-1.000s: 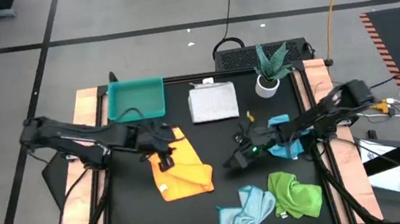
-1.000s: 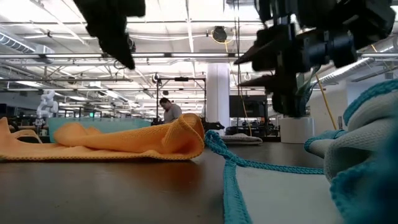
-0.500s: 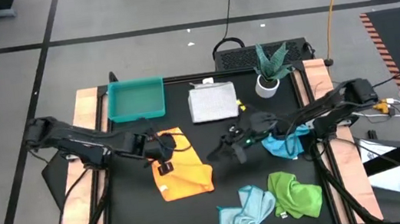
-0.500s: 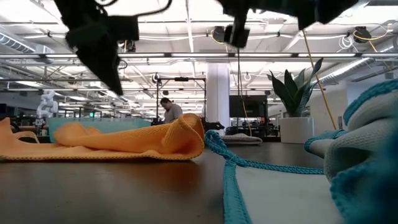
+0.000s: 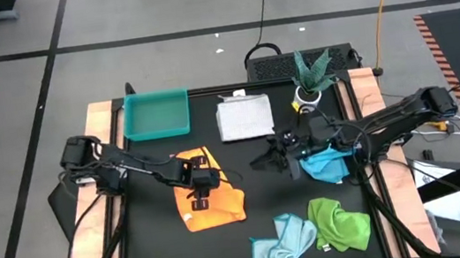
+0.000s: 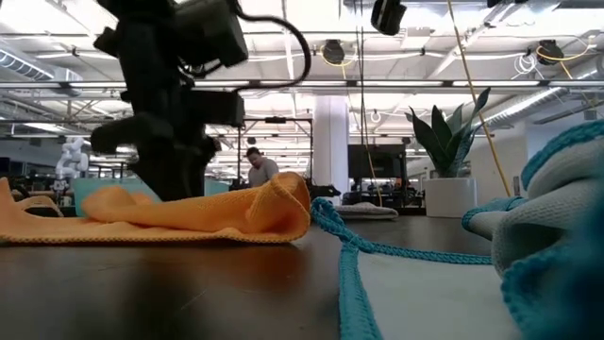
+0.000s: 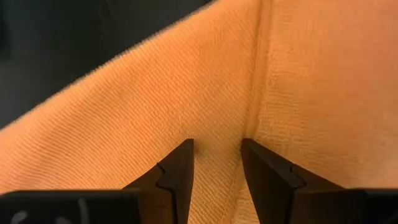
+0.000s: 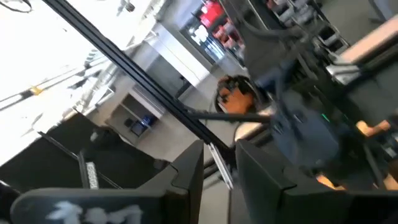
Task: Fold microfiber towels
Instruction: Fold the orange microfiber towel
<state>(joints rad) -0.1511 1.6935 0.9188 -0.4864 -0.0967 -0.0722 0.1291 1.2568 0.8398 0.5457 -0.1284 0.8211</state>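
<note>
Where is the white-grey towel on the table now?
In the high view, the white-grey towel lies flat at the table's far edge, between the teal tray and the potted plant.

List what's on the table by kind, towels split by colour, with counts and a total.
White-grey towel: 1
Yellow-orange towel: 1
Bright blue towel: 1
Pale blue towel: 1
Green towel: 1
Teal tray: 1
Potted plant: 1
Total: 7 (5 towels, 2 others)
</note>
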